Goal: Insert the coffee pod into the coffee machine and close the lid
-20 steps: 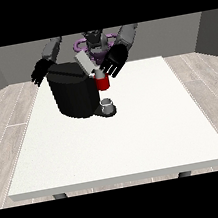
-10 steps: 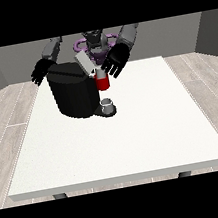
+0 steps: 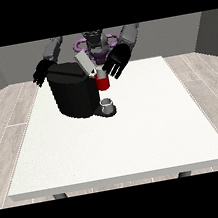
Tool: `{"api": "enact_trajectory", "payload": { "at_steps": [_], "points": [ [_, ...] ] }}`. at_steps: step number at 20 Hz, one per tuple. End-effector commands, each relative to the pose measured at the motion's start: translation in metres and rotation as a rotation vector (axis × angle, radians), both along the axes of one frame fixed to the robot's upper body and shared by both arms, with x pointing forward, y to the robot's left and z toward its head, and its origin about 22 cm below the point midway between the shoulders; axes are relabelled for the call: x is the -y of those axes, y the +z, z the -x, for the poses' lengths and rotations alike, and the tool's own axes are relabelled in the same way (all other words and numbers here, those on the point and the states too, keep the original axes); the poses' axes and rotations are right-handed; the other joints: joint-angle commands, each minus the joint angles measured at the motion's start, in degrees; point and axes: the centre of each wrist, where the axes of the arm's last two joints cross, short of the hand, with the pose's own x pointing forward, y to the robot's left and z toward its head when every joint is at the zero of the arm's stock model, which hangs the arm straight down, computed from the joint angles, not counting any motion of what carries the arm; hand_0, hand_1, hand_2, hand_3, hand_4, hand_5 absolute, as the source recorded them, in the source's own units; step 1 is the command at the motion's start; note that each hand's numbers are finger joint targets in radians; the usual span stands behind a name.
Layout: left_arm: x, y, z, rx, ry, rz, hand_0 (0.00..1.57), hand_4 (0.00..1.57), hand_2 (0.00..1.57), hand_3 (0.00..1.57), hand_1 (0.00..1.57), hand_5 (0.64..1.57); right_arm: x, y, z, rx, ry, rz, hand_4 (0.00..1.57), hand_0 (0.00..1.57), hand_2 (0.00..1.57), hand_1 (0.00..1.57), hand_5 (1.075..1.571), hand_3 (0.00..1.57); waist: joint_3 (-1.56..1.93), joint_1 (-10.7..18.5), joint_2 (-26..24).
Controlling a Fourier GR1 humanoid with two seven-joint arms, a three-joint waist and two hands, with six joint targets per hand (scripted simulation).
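Coffee machine (image 3: pixel 75 94) sits black and squat toward the far left of the white desk (image 3: pixel 136 136), its grey lid (image 3: pixel 85 63) tilted up and not yet closed. A red thing at the machine (image 3: pixel 103 83) shows at its front, with a small grey thing (image 3: pixel 107 103) on the base below; whether that is the pod I cannot tell. Over the last second little has shifted: the robot hand at the view's right (image 3: pixel 115 63) has edged slightly away from the lid, fingers spread wide and holding nothing. The robot hand at the view's left (image 3: pixel 40 75) hangs behind the machine, fingers loosely splayed, empty too. I'd guess lid closing is coming up.
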Motion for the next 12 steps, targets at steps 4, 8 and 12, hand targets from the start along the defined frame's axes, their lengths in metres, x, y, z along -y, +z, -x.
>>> {"api": "enact_trajectory", "payload": {
  "at_steps": [4,8,12],
  "points": [
    [0.013,-0.023,0.000,-0.089,-0.042,-0.106,0.00,0.00,0.00,0.00,0.00,1.571,0.007,-0.012,0.002,-0.027,-0.050,0.027,0.36,0.00,0.00,0.00,1.571,0.00,-0.19,1.2,-1.2],
    [0.012,-0.009,-0.001,-0.105,-0.035,-0.128,0.00,0.00,0.00,0.00,0.00,1.571,0.028,-0.005,-0.004,-0.035,-0.033,0.002,0.39,0.00,0.00,0.00,1.571,0.00,-0.18,1.2,-2.7],
    [0.011,-0.027,0.001,-0.088,-0.059,-0.108,0.00,0.00,0.00,0.00,0.00,1.571,0.007,-0.011,-0.001,-0.027,-0.036,-0.001,0.42,0.00,0.00,0.00,1.571,0.00,-0.20,2.5,-1.9]
  ]
}}
